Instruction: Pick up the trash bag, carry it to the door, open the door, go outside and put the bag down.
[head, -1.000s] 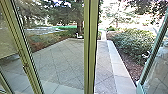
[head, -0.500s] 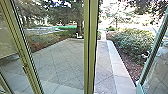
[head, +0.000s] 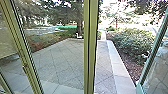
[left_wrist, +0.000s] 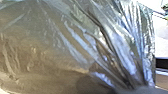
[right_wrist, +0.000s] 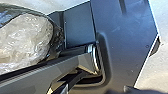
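The clear, crinkled trash bag (left_wrist: 62, 50) looms large in the left wrist view, with brownish contents. Its folds run together tightly at my left gripper (left_wrist: 140, 89), which is shut on it. Part of a bag (right_wrist: 25, 40), pale and shiny, also appears in the right wrist view beside the robot's jointed bar. How my right gripper stands cannot be made out. In the head view, a green door post (head: 90, 50) rises in the middle. Right of it the doorway looks open, with a slanting glass door leaf (head: 158, 67) at the far side.
Another framed glass panel (head: 26, 65) slants at the left. Beyond the glass lies a paved yard (head: 60, 57), with a pale paved border (head: 116, 65) along its right side. A bush (head: 135, 43) grows in the bed beside that border, and trees stand farther back.
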